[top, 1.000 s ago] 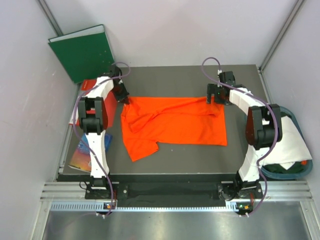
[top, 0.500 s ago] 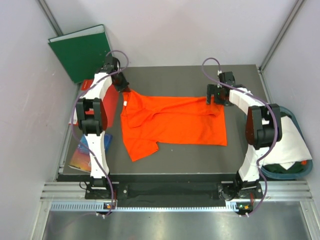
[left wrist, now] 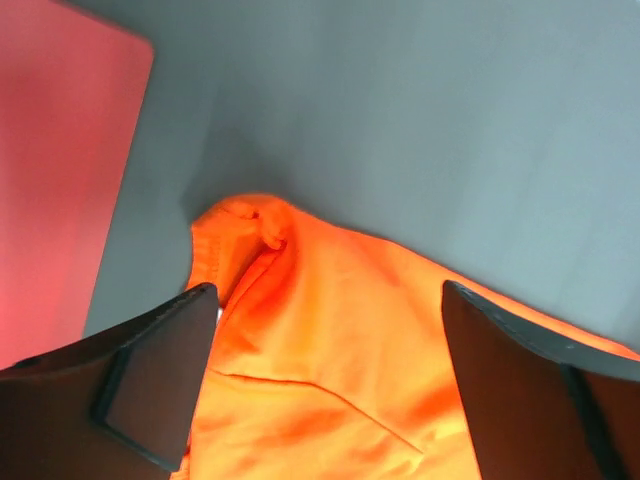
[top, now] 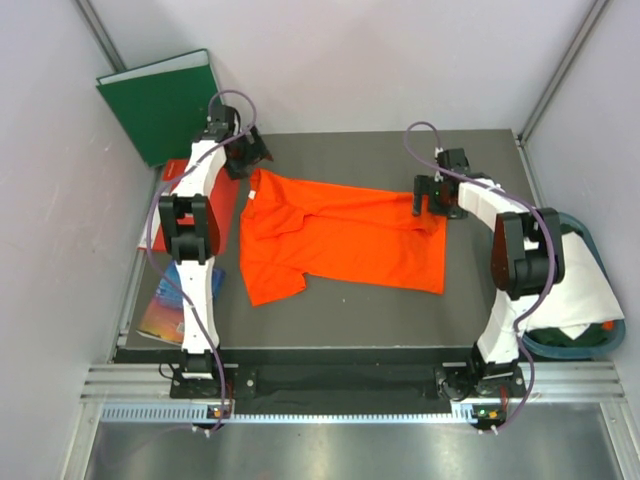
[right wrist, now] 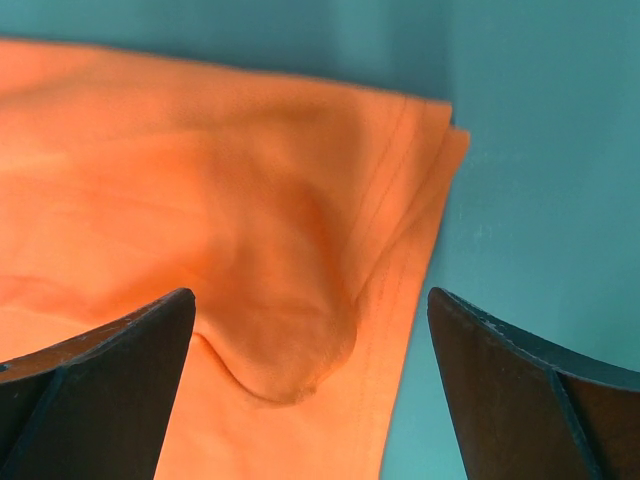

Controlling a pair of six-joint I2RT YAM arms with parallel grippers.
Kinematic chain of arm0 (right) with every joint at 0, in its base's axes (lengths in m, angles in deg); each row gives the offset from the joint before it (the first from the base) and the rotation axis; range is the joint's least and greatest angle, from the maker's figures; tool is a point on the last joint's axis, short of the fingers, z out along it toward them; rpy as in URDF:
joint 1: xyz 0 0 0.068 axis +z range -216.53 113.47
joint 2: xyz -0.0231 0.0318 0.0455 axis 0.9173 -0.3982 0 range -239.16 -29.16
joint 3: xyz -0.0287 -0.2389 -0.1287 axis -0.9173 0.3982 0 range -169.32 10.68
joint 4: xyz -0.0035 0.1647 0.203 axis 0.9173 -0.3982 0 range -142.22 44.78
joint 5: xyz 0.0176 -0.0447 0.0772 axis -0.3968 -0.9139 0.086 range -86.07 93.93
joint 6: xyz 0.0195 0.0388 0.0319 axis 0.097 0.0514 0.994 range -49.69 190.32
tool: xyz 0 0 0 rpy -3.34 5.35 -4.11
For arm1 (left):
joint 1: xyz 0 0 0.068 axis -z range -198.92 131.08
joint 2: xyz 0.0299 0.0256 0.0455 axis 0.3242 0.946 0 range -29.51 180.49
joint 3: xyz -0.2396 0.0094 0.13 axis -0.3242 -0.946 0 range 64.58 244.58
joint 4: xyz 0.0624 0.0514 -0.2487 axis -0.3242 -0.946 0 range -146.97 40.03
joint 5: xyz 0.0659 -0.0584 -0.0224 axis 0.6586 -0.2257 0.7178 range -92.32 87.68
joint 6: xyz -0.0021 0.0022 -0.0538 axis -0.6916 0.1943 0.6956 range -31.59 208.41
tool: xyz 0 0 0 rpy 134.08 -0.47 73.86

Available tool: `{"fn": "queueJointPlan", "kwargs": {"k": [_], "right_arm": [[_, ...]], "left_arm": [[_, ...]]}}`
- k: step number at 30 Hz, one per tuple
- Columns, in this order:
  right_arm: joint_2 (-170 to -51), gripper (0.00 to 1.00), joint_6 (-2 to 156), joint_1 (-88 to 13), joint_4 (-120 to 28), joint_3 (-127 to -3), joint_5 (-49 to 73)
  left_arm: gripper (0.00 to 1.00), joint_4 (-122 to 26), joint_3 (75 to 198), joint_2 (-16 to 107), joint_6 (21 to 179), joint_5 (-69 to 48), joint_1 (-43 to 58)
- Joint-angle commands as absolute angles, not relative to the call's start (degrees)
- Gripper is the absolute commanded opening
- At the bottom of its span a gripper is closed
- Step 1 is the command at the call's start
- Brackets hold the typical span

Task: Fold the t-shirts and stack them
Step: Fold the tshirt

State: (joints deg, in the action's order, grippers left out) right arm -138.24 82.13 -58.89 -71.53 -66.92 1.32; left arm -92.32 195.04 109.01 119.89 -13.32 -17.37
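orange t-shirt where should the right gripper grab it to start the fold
Probably the far hem corner of the orange t-shirt, close to the open right gripper. The corner lies flat with its layers stacked and has bare table beside it. So come straight down from above and pinch across the edge, not on the wrinkled hump mid-cloth.

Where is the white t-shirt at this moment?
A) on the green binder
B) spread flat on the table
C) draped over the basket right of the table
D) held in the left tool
C: the white t-shirt lies draped over the teal basket.
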Motion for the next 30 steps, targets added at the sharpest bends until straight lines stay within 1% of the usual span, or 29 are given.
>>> {"fn": "queueJointPlan", "kwargs": {"k": [1, 3, 4, 5, 9, 13, 15, 18, 19, 20, 21, 22, 24, 28, 29, 30], "right_arm": [[-129.5, 1.00, 81.1, -59.5, -70.5, -64.6, 2.1], [-125.7, 1.00, 80.6, -59.6, -70.6, -62.4, 1.5], [-124.5, 1.00, 80.6, -59.6, -70.7, -61.5, 1.3], [-123.4, 1.00, 80.6, -59.8, -71.1, -60.1, 1.6], [-119.7, 1.00, 82.1, -60.7, -75.0, -56.8, 5.8], [-117.8, 0.99, 85.2, -62.8, -76.9, -51.9, 9.5], [-117.6, 1.00, 86.7, -64.0, -77.7, -49.3, 11.7], [-118.5, 0.95, 87.3, -65.7, -80.5, -47.9, 12.6], [-118.9, 0.90, 87.5, -66.1, -81.4, -47.8, 13.1], [-119.2, 0.87, 87.5, -66.1, -83.0, -47.9, 14.4], [-119.7, 0.86, 87.5, -68.0, -84.1, -47.9, 14.9], [-119.9, 0.82, 87.6, -68.4, -84.9, -48.0, 15.5], [-120.2, 0.79, 87.5, -68.4, -86.6, -47.9, 17.2], [-121.9, 0.61, 86.8, -68.4, -88.7, -46.3, 21.2], [-122.6, 0.60, 86.6, -68.4, -89.3, -45.9, 21.7], [-122.9, 0.56, 86.4, -68.5, -89.4, -44.9, 22.3]], "left_arm": [[0.99, -92.3, 191.6, 101.5, 117.7, -11.6, -17.8], [0.99, -90.5, 184.0, 96.4, 116.8, -10.7, -17.6], [0.99, -87.9, 181.0, 91.0, 116.0, -10.8, -17.5], [0.99, -87.1, 175.5, 88.5, 116.1, -11.4, -17.5], [0.99, -86.2, 163.8, 77.0, 115.2, -14.5, -17.0], [0.93, -87.1, 149.9, 69.5, 113.4, -14.9, -14.8], [0.91, -87.9, 146.0, 67.0, 112.2, -14.1, -12.2], [0.91, -90.4, 140.3, 62.9, 109.6, -10.9, -6.7], [0.91, -91.0, 138.2, 62.3, 109.4, -9.6, -5.3], [0.91, -92.3, 137.2, 61.8, 109.3, -8.7, -4.1], [0.91, -93.2, 136.5, 61.1, 109.3, -8.0, -2.2], [0.91, -94.6, 135.5, 61.0, 109.7, -7.4, -1.5], [0.89, -96.1, 134.0, 60.5, 110.1, -6.4, -0.2], [0.84, -97.3, 130.0, 59.9, 110.7, -6.3, 1.0], [0.83, -97.3, 129.5, 59.4, 111.0, -6.2, 1.6], [0.83, -97.8, 128.8, 59.4, 111.1, -6.2, 2.0]]}}
